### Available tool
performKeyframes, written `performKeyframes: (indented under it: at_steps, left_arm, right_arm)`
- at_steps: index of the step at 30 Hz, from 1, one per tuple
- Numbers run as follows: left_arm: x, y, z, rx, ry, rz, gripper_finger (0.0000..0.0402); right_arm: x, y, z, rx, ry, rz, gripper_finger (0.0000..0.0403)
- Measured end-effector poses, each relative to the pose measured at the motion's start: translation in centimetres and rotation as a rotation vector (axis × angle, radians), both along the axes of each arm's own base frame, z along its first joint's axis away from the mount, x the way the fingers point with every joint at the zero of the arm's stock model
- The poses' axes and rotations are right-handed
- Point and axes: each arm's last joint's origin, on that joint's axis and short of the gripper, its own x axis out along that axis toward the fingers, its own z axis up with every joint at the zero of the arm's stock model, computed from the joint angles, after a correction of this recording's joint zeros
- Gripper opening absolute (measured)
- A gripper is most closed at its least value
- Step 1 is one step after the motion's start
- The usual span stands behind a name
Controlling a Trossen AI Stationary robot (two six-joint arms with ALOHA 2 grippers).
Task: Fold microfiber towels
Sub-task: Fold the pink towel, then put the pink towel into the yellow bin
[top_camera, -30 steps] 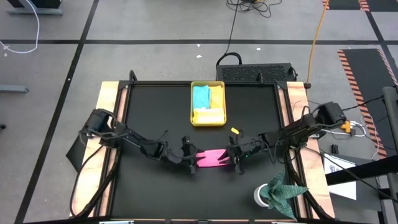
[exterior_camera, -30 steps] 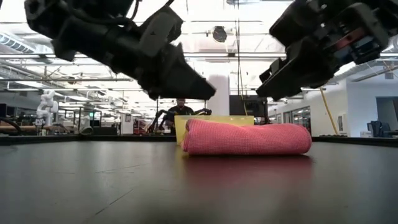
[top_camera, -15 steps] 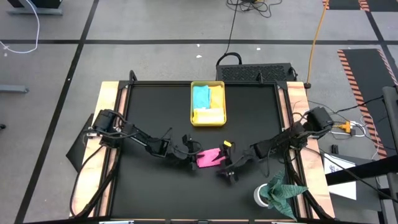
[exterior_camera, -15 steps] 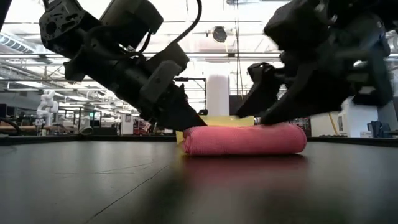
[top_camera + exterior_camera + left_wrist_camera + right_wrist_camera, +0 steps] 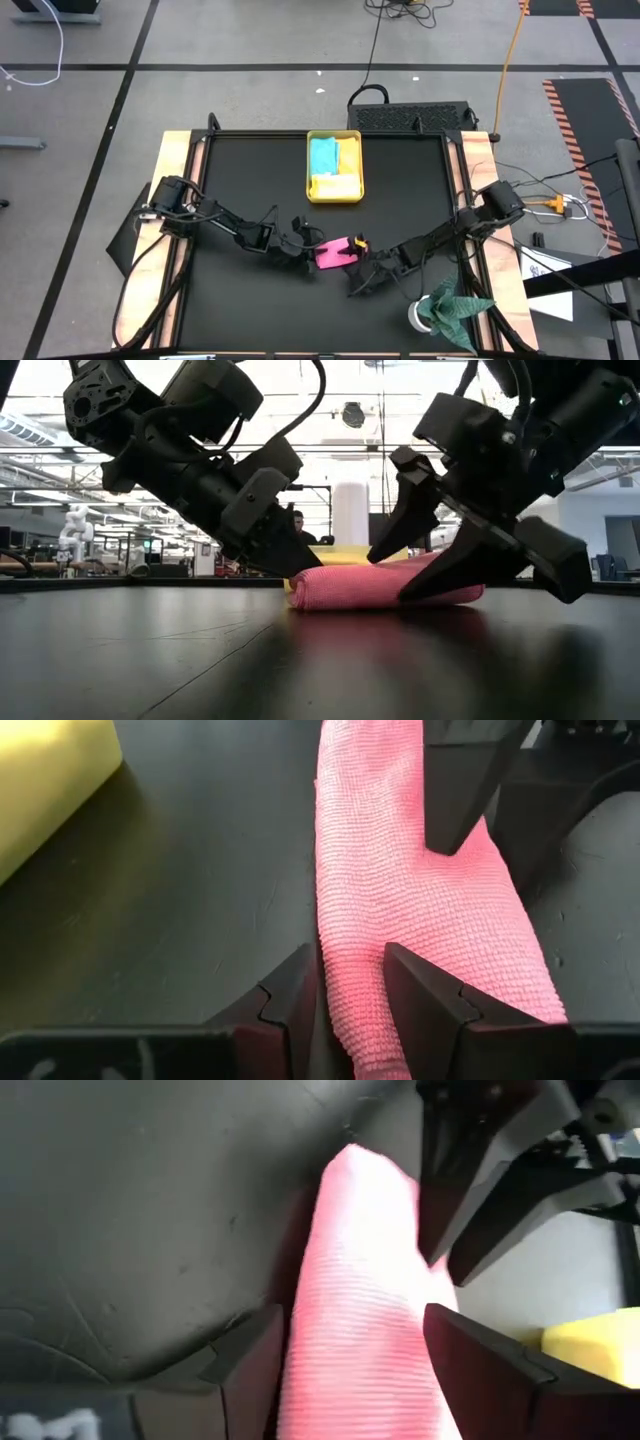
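A: Tray contents?

B: Yellow tray (image 5: 334, 195) sat at the far middle of the desk (image 5: 250, 180). It held a light blue towel (image 5: 324, 157) at the far end and a yellow towel (image 5: 336, 186) at the near end, both folded.

A: Pink one?

B: Pink towel (image 5: 334, 252) lay folded on the desk's near middle, well apart from the tray.

A: Claws?

B: Left claw (image 5: 352, 985) was at the towel's left end, fingers (image 5: 425, 995) partly closed with an edge of the pink cloth between them. Right claw (image 5: 378, 1342) was at the right end, fingers (image 5: 480, 1350) spread wide and straddling the cloth, no pinch visible.

A: Anything else?

B: Green plant in a white pot stood at the near right corner of the desk.
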Motion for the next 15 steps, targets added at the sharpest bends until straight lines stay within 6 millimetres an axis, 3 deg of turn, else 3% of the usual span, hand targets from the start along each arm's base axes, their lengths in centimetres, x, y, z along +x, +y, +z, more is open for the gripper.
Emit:
performKeyframes:
  at_steps: [8, 15]
  left_arm:
    - [0.0, -0.1, 0.1, -0.003, -0.014, -0.004, 0.0122]
    - [0.1, -0.2, 0.6, 0.011, -0.028, -0.024, 0.0122]
  right_arm:
    - [0.3, -1.5, -0.5, 0.025, 0.048, -0.040, 0.0194]
    - [0.4, -1.8, -0.7, 0.055, 0.075, -0.014, 0.0096]
